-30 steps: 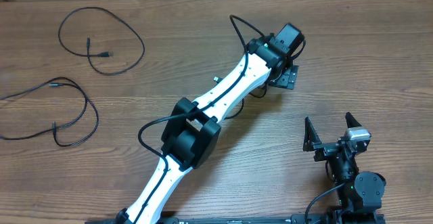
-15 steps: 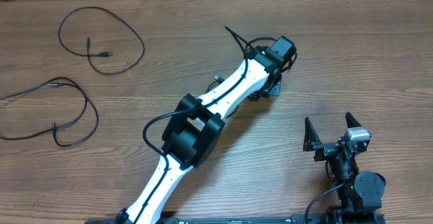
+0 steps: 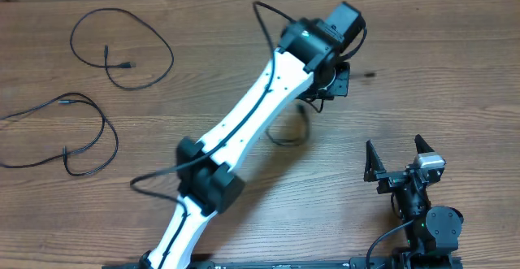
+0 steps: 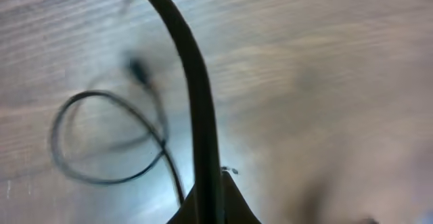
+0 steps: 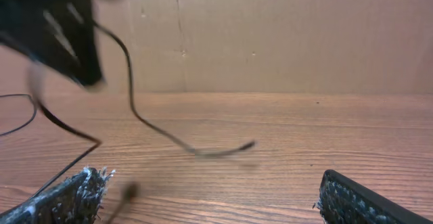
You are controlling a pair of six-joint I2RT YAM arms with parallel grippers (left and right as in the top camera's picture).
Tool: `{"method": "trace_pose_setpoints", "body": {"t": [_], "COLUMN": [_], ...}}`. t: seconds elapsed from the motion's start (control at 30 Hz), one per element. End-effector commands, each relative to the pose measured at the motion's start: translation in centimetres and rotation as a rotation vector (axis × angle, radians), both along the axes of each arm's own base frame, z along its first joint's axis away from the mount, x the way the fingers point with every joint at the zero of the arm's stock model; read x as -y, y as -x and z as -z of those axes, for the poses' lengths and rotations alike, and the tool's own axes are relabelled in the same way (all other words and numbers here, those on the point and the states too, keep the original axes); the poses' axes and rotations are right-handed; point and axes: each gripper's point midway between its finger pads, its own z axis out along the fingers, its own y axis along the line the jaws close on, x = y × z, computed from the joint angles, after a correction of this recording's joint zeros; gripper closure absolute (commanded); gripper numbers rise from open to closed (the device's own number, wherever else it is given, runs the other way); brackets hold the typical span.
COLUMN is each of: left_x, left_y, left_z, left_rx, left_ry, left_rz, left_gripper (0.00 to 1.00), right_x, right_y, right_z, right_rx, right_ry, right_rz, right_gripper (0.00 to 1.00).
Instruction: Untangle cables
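One cable (image 4: 201,116) now off desk (image 3: 455,49): left gripper (image 3: 335,82), jaws gone from wide to clamped on it, lifts near twelve o'clock, slack loop trailing. Other cables (image 3: 123,63) lie apart at nine o'clock. Right gripper (image 3: 396,151) jaws wide, five o'clock. Last strand likely being pulled clear.

Lab-like test bench: wooden table (image 3: 455,74) backed by cardboard wall (image 5: 270,34).
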Motion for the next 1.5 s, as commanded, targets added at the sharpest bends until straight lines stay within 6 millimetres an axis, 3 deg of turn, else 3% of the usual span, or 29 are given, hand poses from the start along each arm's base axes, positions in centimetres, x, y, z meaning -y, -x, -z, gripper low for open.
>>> {"method": "trace_pose_setpoints", "body": {"t": [0.0,0.17,0.3,0.63,0.77,1.03,1.2,1.4,1.47], "left_x": [-0.4,-3.3,-4.3,-7.4,-8.9,-11.3,-16.5,-24.0,-25.2], "left_y": [2.2,4.3,5.3,2.6,1.5,0.2,-1.8,-0.6,-0.9], "left_z": [-4.7,-6.6,-9.7,-21.4,-24.3,-24.1,-21.7,-17.2,-16.8], "left_rx": [-0.024,-0.164,-0.281,-0.337,-0.291,-0.212,-0.155,-0.141,-0.069], "left_ry": [0.105,0.109,0.234,0.728,0.831,0.81,0.702,0.432,0.365], "left_rz": [-0.025,-0.279,-0.414,-0.613,-0.667,-0.695,-0.902,-1.184,-1.137], "left_gripper": [0.96,0.96,0.96,0.96,0.96,0.96,0.96,0.96,0.96], "right_x": [0.1,0.1,0.1,0.1,0.1,0.1,0.1,0.1,0.1], "right_y": [-0.1,-0.1,-0.1,-0.1,-0.1,-0.1,-0.1,-0.1,-0.1], "right_z": [0.3,0.3,0.3,0.3,0.3,0.3,0.3,0.3,0.3], "right_rx": [-0.002,-0.002,-0.002,-0.002,-0.002,-0.002,-0.002,-0.002,-0.002], "right_ry": [0.005,0.005,0.005,0.005,0.005,0.005,0.005,0.005,0.005], "right_rz": [0.007,0.007,0.007,0.007,0.007,0.007,0.007,0.007,0.007], "right_gripper": [0.0,0.0,0.0,0.0,0.0,0.0,0.0,0.0,0.0]}}
